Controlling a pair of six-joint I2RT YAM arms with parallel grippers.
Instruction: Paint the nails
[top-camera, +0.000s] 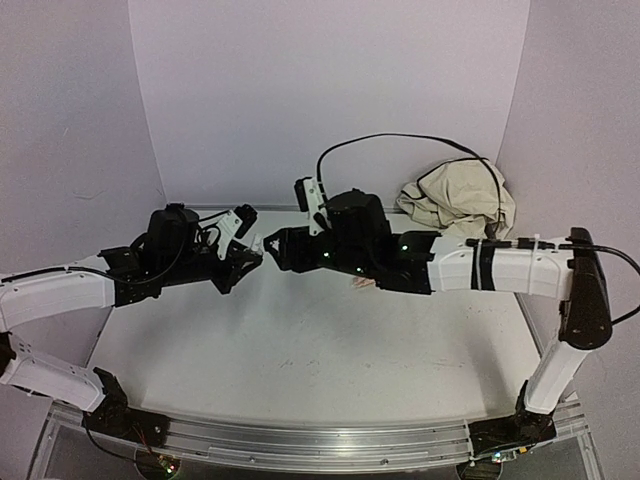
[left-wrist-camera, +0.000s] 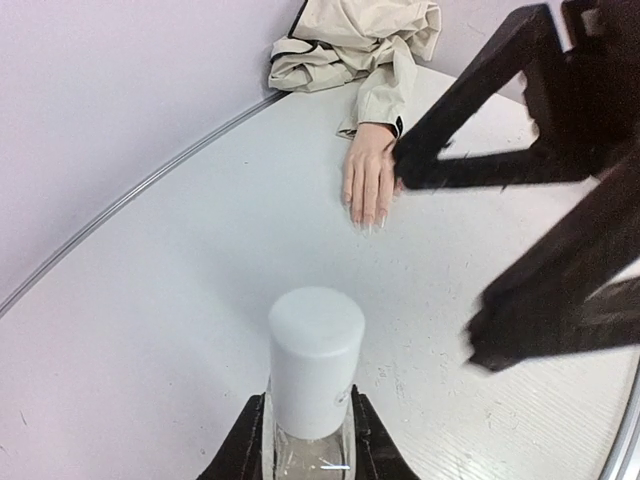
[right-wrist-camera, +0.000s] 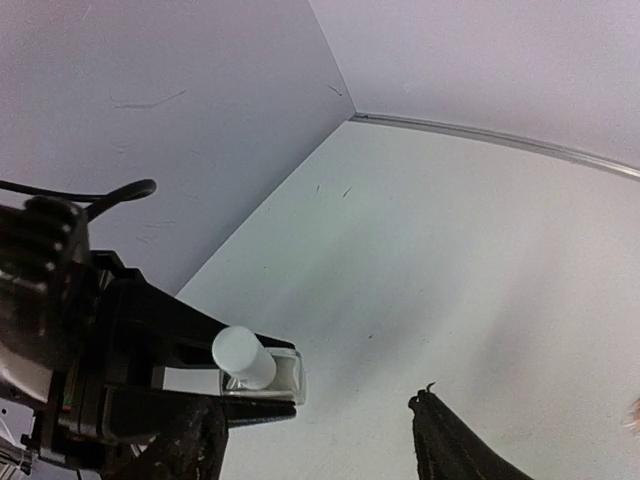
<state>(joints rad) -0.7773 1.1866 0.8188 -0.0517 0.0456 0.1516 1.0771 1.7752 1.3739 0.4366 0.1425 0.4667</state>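
Note:
My left gripper (left-wrist-camera: 312, 425) is shut on a small clear bottle with a white cap (left-wrist-camera: 315, 355), held above the table at the left middle (top-camera: 250, 255). My right gripper (right-wrist-camera: 315, 440) is open and empty. Its black fingers (left-wrist-camera: 500, 170) point at the bottle from the right, a short gap away (top-camera: 275, 248). The bottle also shows in the right wrist view (right-wrist-camera: 255, 362), just past the right gripper's left finger. The peach mannequin hand (left-wrist-camera: 368, 180) lies flat beyond, its pale nails (left-wrist-camera: 368, 224) toward me, with a beige sleeve (left-wrist-camera: 385, 95). In the top view the right arm hides most of it (top-camera: 362, 284).
A crumpled beige cloth (top-camera: 455, 200) lies at the back right, with a black cable (top-camera: 400, 140) looping over it. White walls (top-camera: 330, 90) enclose the back and sides of the white table (top-camera: 300, 350).

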